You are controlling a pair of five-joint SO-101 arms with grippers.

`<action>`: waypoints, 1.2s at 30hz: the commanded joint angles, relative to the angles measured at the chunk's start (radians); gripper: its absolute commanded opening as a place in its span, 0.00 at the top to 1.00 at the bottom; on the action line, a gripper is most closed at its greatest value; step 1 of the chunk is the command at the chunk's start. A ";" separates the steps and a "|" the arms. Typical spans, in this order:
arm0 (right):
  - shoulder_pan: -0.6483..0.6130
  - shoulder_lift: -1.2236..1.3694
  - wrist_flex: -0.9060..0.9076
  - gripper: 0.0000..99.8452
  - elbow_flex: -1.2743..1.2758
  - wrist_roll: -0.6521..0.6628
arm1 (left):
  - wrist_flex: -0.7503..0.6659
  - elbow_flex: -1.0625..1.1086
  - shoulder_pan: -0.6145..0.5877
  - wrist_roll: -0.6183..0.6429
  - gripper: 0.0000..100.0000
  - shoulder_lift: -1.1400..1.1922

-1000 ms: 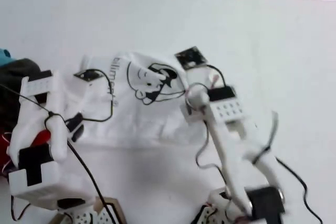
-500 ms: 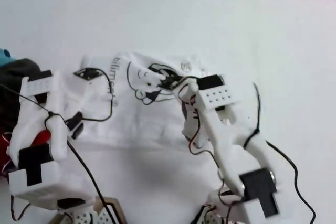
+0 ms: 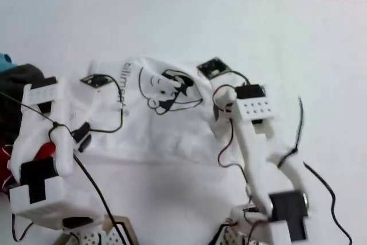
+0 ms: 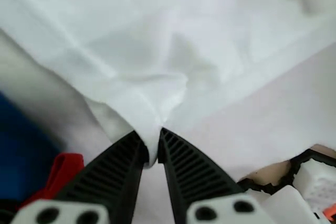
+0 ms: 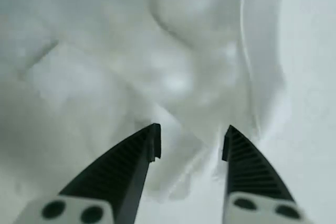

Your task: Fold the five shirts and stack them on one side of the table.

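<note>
R claw point(image 5: 189, 142), spread wide, has swung back off the print to the edge of the white shirt point(image 3: 160, 124) lying mid-table point(image 3: 298, 32), w/ L claw point(image 4: 152, 148) still pinching the opposite edge, so prob. lining up the next fold.

High view: fixed camera above the table point(image 3: 309, 32), looking steeply down from the arms' side. Wrist views: one looks along the left claw point(image 4: 152, 144), one along the right claw point(image 5: 191, 132), both close to the shirt point(image 3: 166, 130), which all three views share.
</note>
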 commanded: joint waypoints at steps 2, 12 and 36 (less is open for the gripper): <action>0.008 0.111 -0.007 0.80 -0.014 -0.003 | -0.006 -0.007 -0.005 -0.006 0.97 -0.044; 0.018 0.113 0.114 0.80 -0.034 0.063 | -0.008 -0.007 -0.005 -0.009 0.97 -0.044; 0.116 0.124 0.105 0.89 -0.064 0.066 | -0.008 -0.008 0.012 -0.011 0.97 -0.044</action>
